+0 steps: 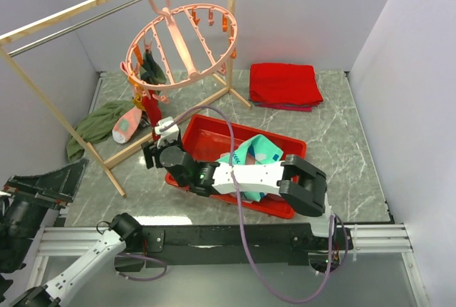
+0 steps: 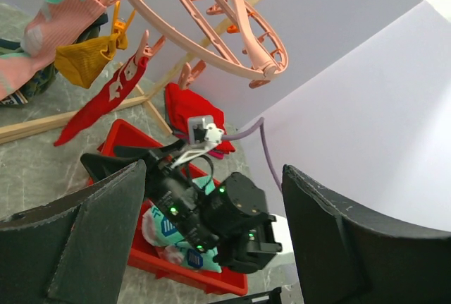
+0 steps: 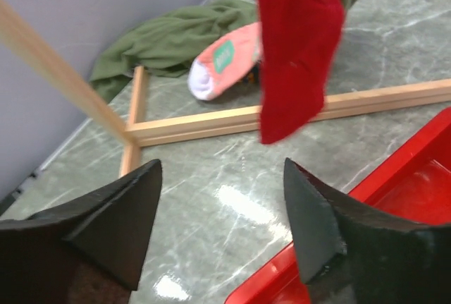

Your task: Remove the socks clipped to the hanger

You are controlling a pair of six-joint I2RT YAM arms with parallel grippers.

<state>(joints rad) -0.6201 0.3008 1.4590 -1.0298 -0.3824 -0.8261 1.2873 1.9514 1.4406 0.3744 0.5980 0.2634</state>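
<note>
- right gripper [image 3: 222, 170]: fingers spread wide, nothing between them; it sits low over the table by the left corner of the red bin [image 1: 206, 123]
- red sock [image 3: 296, 43] hangs from a clip [image 2: 144, 50] on the low left edge of the hanger [image 1: 182, 40]; long axis roughly vertical, toe down
- key relation: in the right wrist view the toe sits ahead of and above the finger gap, a bit right of centre; apart, no contact
- my read: the move needs up-and-forward so the fingers close across the sock, not along it
- left gripper [image 2: 213, 170]: also wide and empty; high at the near left corner, well apart from the hanger; right arm is clearly nearer
- other socks: yellow sock [image 2: 84, 61] and pink sock [image 2: 56, 15] hang just beside the red one; teal socks [image 1: 260, 152] lie in the bin
- risk, my guess: the hanger only hooks over the rack [image 1: 231, 36] bar, so it may swing; I'd pull down along the sock's length
</note>
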